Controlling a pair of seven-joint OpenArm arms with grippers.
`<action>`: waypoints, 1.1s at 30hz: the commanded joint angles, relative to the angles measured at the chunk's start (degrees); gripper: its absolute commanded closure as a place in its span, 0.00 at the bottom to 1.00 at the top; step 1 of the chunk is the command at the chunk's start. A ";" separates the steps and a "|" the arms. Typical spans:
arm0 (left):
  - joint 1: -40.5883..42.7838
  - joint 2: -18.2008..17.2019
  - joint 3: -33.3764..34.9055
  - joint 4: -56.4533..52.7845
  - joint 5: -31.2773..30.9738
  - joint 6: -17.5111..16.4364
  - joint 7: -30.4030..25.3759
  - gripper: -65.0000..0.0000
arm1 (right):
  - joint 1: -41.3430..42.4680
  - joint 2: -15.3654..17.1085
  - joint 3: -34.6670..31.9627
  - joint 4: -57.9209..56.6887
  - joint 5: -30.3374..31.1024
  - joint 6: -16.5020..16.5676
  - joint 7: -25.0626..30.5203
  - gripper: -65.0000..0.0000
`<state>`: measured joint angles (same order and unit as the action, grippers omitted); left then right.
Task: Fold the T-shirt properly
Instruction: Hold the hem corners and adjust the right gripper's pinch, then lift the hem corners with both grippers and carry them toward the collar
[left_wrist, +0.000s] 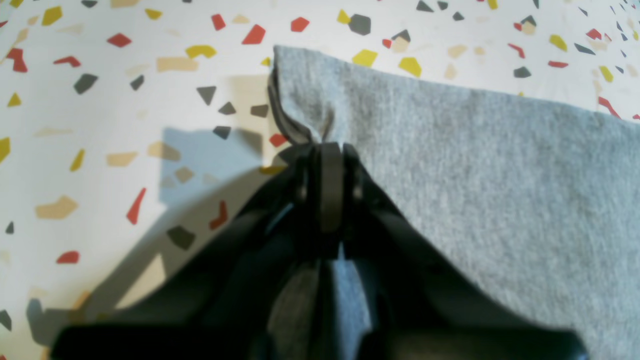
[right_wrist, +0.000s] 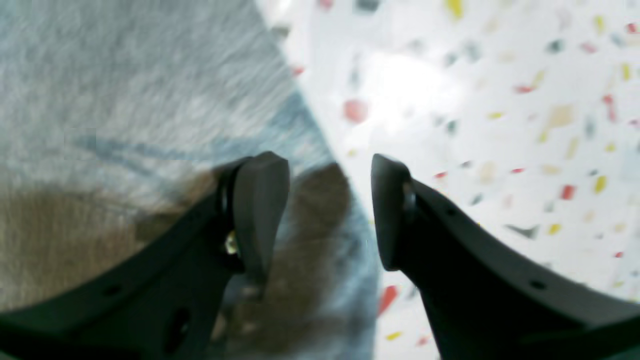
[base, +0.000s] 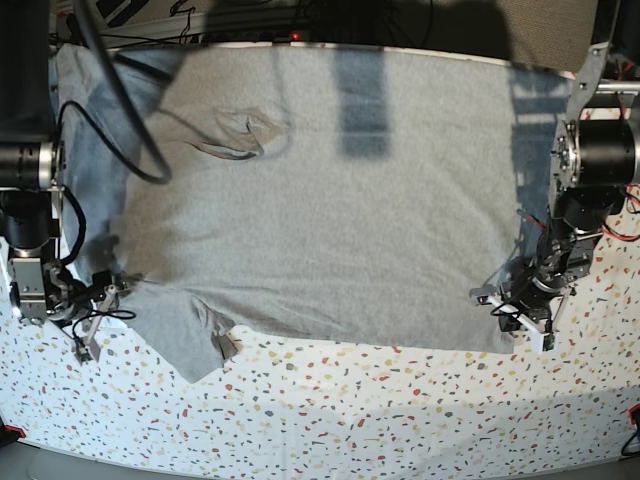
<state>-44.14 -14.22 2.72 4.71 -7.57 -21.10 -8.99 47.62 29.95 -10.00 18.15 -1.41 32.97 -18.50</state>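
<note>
While left pincer (left_wrist: 327, 150) pinches T-shirt (left_wrist: 475, 165) corner, right pincer (right_wrist: 330, 210) spread above edge.

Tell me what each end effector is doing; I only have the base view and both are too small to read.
Observer: The left end effector is shut on a bunched corner of the T-shirt.
Operator: Report the right one.
Observer: The right end effector is open, with nothing between its fingers, over the shirt's edge.
Operator: Say what lies under that gap.
Observer: Grey fabric under one finger, speckled table under the other; the picture is blurred.
</note>
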 joint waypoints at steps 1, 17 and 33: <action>-1.57 -0.24 -0.04 0.52 0.07 0.11 0.37 1.00 | 1.90 1.53 0.22 0.70 0.11 -0.33 0.50 0.53; -1.55 -0.24 -0.04 0.52 0.07 0.13 0.39 1.00 | -2.73 3.82 0.22 0.68 5.05 1.79 -2.23 0.80; -1.62 -0.28 -0.04 2.36 0.09 0.09 0.33 1.00 | -1.95 4.33 0.22 3.39 5.03 1.79 2.36 1.00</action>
<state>-43.97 -14.13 2.72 6.24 -7.46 -20.95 -7.97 43.46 33.10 -9.91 20.49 3.18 34.76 -17.37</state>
